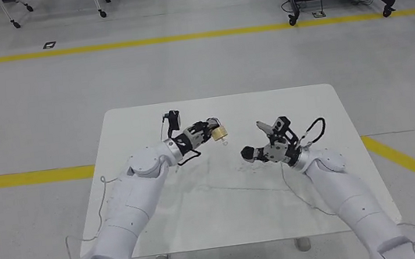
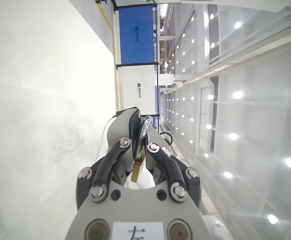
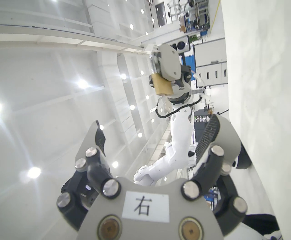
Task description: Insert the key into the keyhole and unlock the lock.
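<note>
Currently your left gripper (image 1: pixel 210 128) is pinched tight on the lock (image 1: pixel 220 132). It holds the lock in the air over the table (image 1: pixel 151 121), about midway between the left and right edges and closer to the far edge than the near one. In the left wrist view the left gripper (image 2: pixel 142 124) has its two fingers pinched on the lock's shackle. The brass body of the lock (image 2: pixel 137 169) sticks out at the fingertips, and the silver shackle (image 2: pixel 145 127) sits between them. From the right wrist view you can see the lock (image 3: pixel 161 86) sticking out of that gripper, well off the table (image 3: pixel 261 68).

Your right gripper (image 1: pixel 258 140) is just beside it on the right-edge side, also over the far half of the surface, and a gap separates it from the lock. Its fingers are spread wide with nothing between them. In its own wrist view the right gripper (image 3: pixel 156 126) faces the lock, and its ribbed pads (image 3: pixel 205 134) are bare.

Faint dark scuffs (image 2: pixel 68 145) mark the table (image 2: pixel 45 91) below.
</note>
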